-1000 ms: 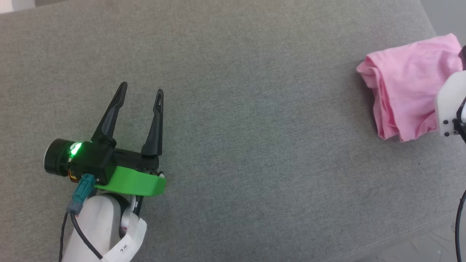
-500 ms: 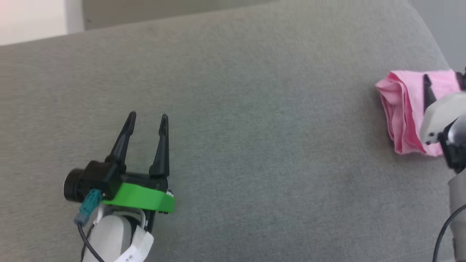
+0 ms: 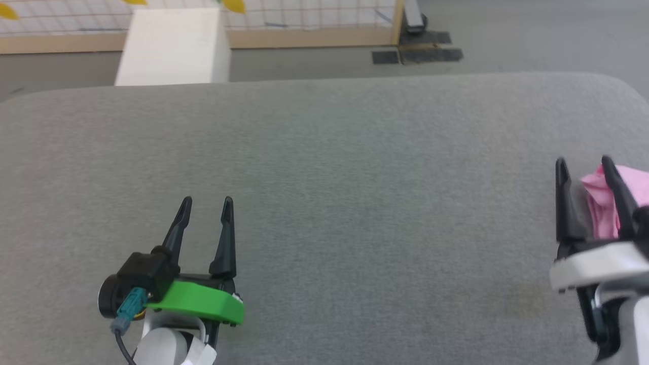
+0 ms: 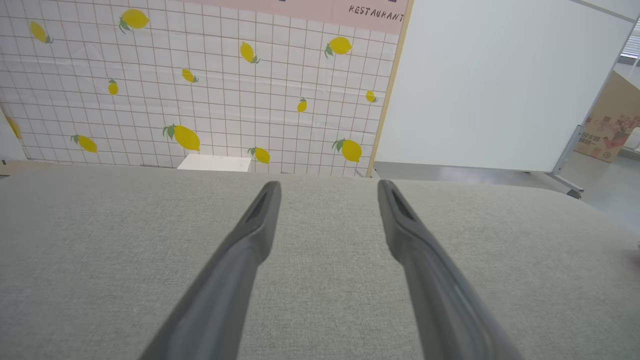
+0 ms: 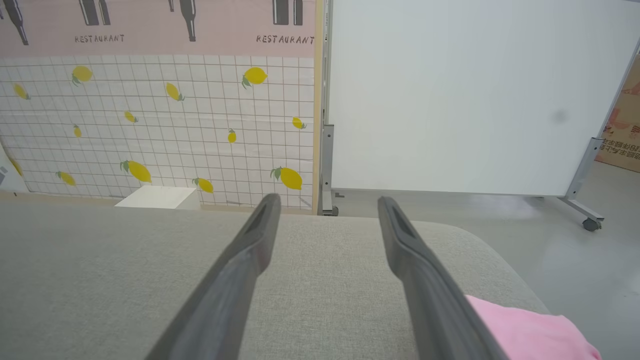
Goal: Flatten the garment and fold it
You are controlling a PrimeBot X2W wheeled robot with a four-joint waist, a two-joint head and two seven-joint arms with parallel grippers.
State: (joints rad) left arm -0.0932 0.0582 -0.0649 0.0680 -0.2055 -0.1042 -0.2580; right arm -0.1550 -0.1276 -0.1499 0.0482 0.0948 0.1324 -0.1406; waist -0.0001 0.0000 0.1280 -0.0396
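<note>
The grey table top occupied most of the frame. The garment (image 3: 596, 200) lay bunched at the middle right edge, partly behind the right gripper (image 3: 583, 162), whose fingers stood apart and gripped nothing. At lower left, the left gripper (image 3: 207, 203) was likewise spread and empty.

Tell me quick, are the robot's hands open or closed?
Left gripper: open, holding nothing.
Right gripper: open, holding nothing; the garment lies beside it.
</note>
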